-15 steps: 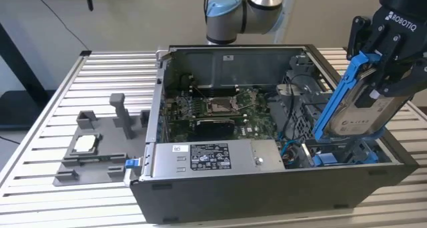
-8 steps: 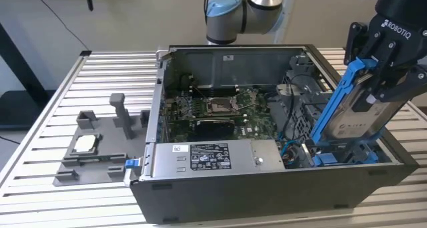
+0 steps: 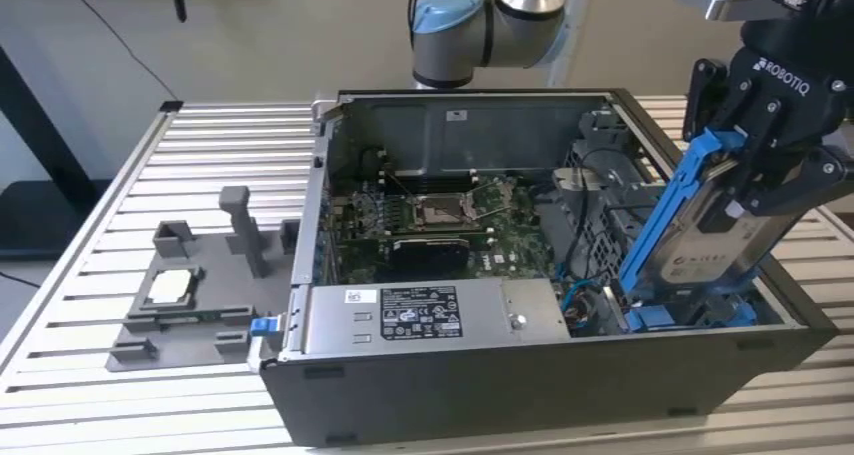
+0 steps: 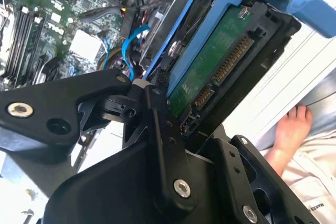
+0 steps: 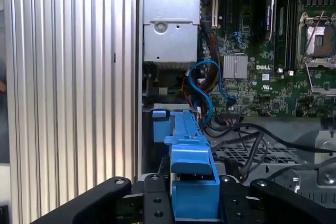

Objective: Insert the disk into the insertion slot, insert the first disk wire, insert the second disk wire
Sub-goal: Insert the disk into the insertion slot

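Fingers (image 3: 787,175) clamped tight on the disk (image 3: 714,250), tilted over the case (image 3: 534,375). Looks stiff, heavyish, probably shock-sensitive; I'd grab the blue frame (image 3: 663,213).

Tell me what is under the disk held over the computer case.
Under the tilted disk, clamped in the gripper, lie blue plastic parts of the drive bay. The disk itself hides what sits directly beneath it.
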